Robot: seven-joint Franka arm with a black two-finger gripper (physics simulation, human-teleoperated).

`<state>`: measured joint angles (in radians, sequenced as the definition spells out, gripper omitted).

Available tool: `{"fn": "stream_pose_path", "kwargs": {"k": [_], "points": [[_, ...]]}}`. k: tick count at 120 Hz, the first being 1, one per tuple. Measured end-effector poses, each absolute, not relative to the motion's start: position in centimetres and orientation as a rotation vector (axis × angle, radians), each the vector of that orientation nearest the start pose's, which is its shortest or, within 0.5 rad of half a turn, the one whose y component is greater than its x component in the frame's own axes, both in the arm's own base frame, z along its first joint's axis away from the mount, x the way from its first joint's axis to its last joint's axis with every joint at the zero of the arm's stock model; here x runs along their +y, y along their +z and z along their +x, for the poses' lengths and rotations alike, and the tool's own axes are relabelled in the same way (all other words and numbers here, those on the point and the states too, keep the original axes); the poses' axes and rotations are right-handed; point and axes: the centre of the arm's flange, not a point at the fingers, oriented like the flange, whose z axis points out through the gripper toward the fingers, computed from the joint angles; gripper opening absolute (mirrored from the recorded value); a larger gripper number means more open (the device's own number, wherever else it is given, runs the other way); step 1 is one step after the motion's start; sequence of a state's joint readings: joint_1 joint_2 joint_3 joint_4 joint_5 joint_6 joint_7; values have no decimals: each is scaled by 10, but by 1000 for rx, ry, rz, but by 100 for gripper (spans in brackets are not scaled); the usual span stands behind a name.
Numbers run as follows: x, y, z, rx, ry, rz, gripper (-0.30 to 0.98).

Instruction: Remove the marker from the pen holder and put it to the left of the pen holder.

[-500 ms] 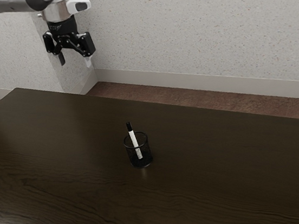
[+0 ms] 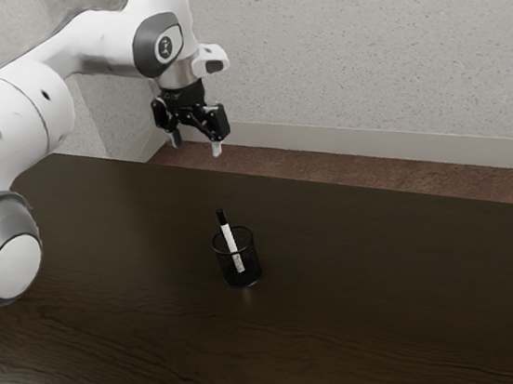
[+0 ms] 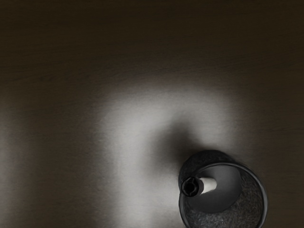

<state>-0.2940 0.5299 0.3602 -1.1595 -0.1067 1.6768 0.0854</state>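
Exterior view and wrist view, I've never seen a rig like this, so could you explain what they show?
The machine is one white robot arm, drawn by a simulator. Its hand is a black gripper with two fingers; they stand open and hold nothing, raised above the table. The exterior view is taken from the arm's side; the wrist view, from the hand itself, looking down. On the table stands a dark mesh pen holder. A white marker leans inside, its black end above the rim.
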Motion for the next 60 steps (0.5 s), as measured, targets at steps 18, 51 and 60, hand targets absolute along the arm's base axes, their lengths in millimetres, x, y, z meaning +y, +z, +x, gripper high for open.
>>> {"fn": "stream_pose_path", "kwargs": {"k": [18,51,60], "points": [[-43,431,740,46,-102,-3131,69],[-3,401,756,-485,-81,-3161,68],[-5,391,758,-577,-20,-3157,69]]}}
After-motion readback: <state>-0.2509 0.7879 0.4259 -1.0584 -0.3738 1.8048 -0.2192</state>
